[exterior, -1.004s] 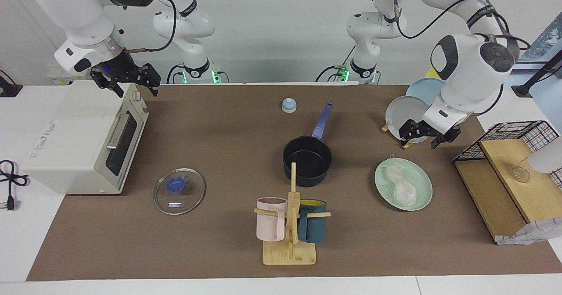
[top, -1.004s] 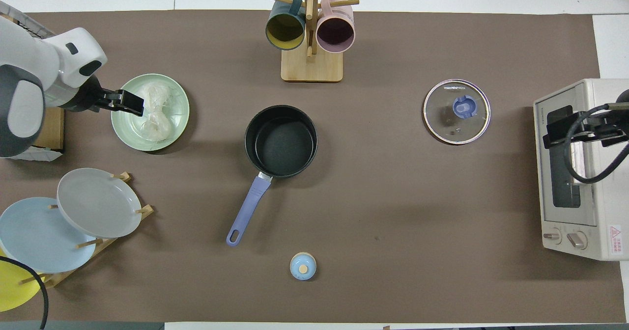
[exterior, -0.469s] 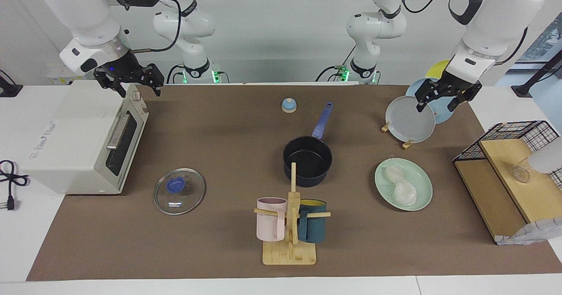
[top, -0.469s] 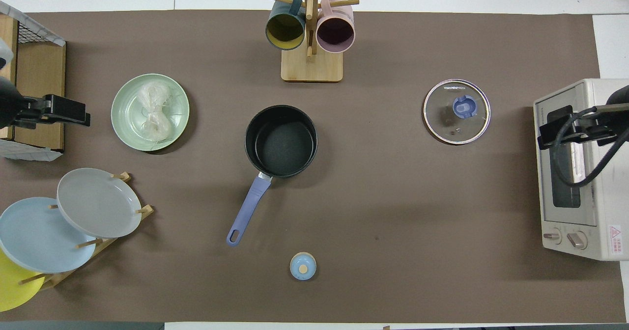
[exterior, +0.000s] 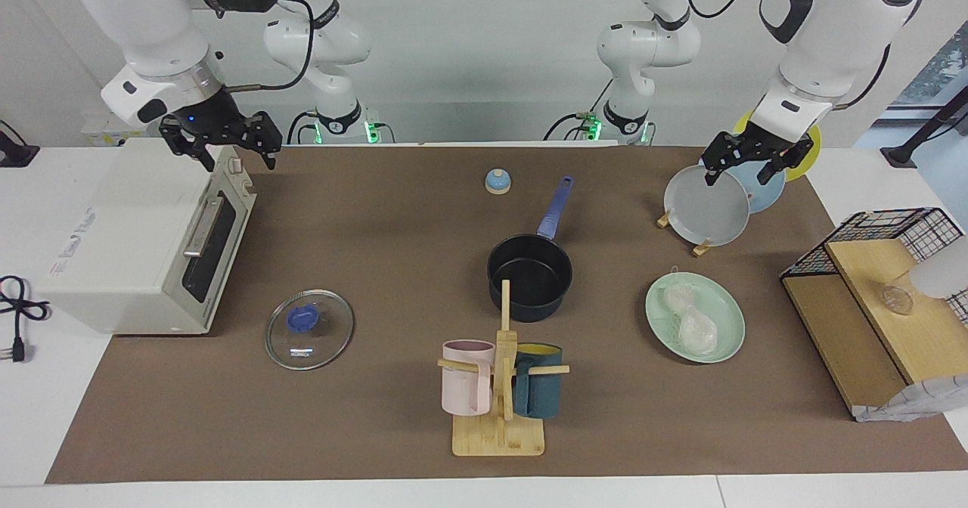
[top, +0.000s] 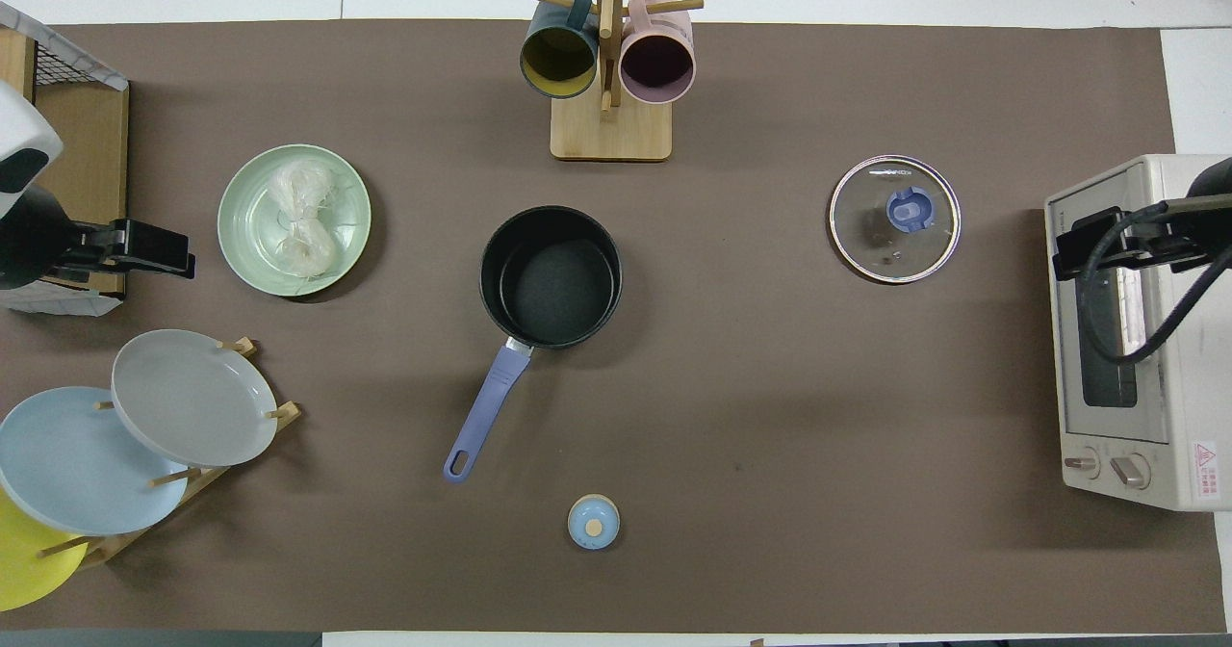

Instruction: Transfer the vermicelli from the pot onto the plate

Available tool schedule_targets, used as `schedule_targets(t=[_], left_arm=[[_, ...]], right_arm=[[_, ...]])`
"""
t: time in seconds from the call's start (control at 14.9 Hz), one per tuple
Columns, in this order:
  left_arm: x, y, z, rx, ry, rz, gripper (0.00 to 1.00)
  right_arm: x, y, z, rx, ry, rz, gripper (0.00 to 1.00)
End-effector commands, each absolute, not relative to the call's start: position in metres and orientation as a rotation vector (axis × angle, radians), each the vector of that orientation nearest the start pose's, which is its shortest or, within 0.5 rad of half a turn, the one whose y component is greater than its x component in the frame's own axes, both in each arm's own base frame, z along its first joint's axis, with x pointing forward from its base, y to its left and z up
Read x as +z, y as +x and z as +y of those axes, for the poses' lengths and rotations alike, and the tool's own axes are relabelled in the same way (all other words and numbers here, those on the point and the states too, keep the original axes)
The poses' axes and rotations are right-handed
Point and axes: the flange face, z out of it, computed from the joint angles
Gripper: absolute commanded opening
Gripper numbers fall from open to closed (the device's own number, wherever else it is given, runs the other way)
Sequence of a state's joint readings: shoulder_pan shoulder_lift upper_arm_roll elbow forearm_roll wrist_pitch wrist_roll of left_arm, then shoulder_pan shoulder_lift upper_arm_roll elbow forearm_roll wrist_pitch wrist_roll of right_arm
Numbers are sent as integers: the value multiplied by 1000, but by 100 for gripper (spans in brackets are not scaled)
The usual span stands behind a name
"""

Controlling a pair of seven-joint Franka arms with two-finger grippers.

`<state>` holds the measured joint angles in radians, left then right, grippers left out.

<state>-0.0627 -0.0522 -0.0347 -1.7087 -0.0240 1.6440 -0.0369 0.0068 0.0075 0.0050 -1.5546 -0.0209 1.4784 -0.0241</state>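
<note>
The vermicelli (exterior: 692, 319) (top: 300, 223) lies as a whitish wrapped bundle on the mint-green plate (exterior: 730, 339) (top: 241, 243). The dark pot (exterior: 529, 274) (top: 551, 276) stands mid-table with nothing in it, its blue-purple handle pointing toward the robots. My left gripper (exterior: 743, 169) (top: 159, 247) hangs open and empty in the air by the plate rack, well apart from the plate. Over the toaster oven my right gripper (exterior: 236, 156) (top: 1073, 254) is held open and empty.
A glass lid (exterior: 308, 329) (top: 895, 219) lies near the toaster oven (exterior: 144, 236) (top: 1126, 358). A mug tree (exterior: 499, 387) (top: 608, 60) stands farther from the robots than the pot. A plate rack holds a grey plate (exterior: 707, 205) (top: 192, 397). A wooden shelf (exterior: 870, 319) (top: 82, 146) and a small blue bell (exterior: 497, 181) (top: 593, 521) are also there.
My left gripper has risen and drawn back from over the green plate to the plate rack. The vermicelli stays on the plate. The right gripper has barely shifted.
</note>
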Motion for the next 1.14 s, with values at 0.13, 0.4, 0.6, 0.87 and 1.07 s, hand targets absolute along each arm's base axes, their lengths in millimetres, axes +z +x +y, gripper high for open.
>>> schedule_targets(t=[0.13, 0.4, 0.6, 0.87, 1.07], left_arm=[[614, 530, -58, 68, -3142, 85, 100], [622, 531, -60, 101, -3149, 93, 100], [622, 530, -61, 106, -3149, 97, 100], [621, 531, -64, 101, -3148, 95, 100], [621, 531, -64, 101, -3148, 90, 100]], right_arm=[[628, 541, 1, 129, -3162, -24, 100], [630, 542, -1, 109, -3164, -19, 100], [630, 542, 1, 109, -3164, -24, 100], [631, 542, 2, 107, -3166, -29, 100], [630, 542, 2, 112, -3166, -29, 100]])
